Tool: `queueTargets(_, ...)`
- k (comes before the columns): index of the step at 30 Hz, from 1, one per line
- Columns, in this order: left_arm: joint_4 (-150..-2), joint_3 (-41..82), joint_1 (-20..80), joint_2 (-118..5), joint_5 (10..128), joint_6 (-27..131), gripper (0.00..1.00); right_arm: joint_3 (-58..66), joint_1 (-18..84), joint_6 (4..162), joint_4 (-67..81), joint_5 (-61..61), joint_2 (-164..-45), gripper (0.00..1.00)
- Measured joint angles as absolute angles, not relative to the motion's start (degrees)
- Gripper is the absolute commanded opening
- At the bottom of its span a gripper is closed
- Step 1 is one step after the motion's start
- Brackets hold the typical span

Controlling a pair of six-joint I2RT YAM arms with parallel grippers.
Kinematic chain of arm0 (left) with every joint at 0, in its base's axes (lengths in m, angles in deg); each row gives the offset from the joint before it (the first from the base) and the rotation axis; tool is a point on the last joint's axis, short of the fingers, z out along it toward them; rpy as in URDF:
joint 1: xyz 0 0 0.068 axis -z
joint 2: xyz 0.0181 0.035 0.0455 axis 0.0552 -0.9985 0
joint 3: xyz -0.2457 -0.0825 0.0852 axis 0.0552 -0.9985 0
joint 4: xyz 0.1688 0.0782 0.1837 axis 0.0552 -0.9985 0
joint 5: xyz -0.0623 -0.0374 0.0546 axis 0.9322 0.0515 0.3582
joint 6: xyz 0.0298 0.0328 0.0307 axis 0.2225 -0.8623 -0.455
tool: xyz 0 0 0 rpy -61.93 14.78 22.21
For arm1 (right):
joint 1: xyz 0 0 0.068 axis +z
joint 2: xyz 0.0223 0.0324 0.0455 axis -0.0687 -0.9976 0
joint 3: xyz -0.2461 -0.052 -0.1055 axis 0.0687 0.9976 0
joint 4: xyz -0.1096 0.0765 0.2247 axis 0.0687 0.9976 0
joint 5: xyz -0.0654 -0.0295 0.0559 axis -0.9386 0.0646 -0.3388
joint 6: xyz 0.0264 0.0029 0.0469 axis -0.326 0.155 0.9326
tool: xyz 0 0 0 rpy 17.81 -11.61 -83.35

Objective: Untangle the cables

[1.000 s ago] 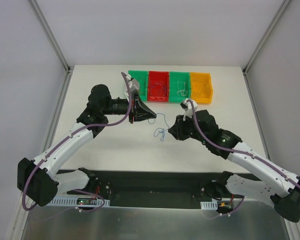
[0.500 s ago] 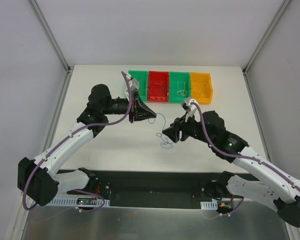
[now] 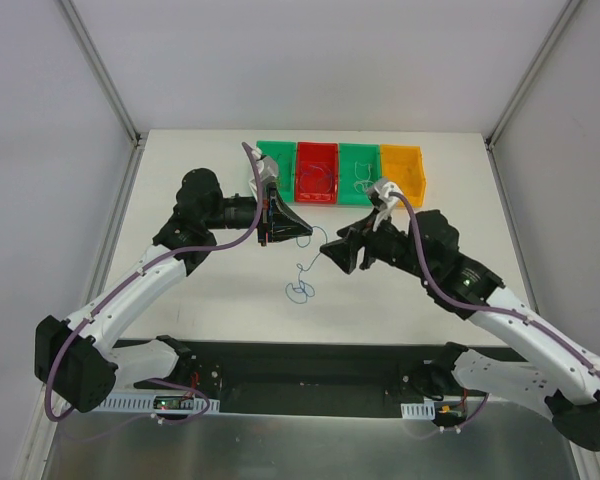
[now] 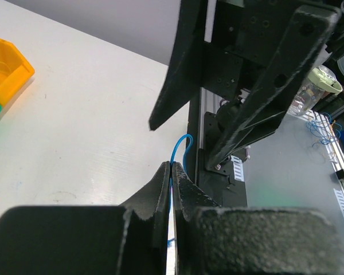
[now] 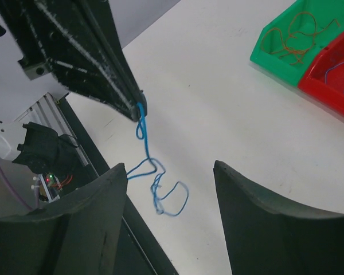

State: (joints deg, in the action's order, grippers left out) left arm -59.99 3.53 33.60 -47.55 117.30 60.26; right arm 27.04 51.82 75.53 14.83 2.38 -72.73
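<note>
A thin blue cable hangs from my left gripper and ends in a small curl above the white table. In the left wrist view the left gripper is shut on the blue cable. My right gripper is open, just right of the hanging strand. In the right wrist view its jaws stand wide apart over the blue cable, not touching it. Orange wires lie in the left green bin; more wires lie in the red bin and the second green bin.
Four bins stand in a row at the table's far edge: green, red, green and orange. The black rail with the arm bases runs along the near edge.
My right gripper has opened and risen back from the cable. The blue curl has shifted nearer and to the left, and the strand is drawn out longer. The left arm has not moved.
</note>
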Motion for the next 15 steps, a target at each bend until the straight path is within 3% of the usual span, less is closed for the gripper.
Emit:
queueTargets(4, -60.01, 3.53, 33.6, -47.49, 117.28, 60.26, 0.0, 25.89, 51.95, 77.6, 11.4, 2.08, -78.89, 0.49)
queueTargets(7, -60.16, 3.53, 33.6, -47.46, 117.28, 60.26, 0.0, 25.89, 52.52, 78.96, 10.61, 1.94, -81.8, 0.32)
queueTargets(15, -60.9, 3.53, 33.6, -45.43, 116.76, 60.24, 0.0, 28.9, 54.53, 80.84, 3.27, 0.3, -83.81, 0.23)
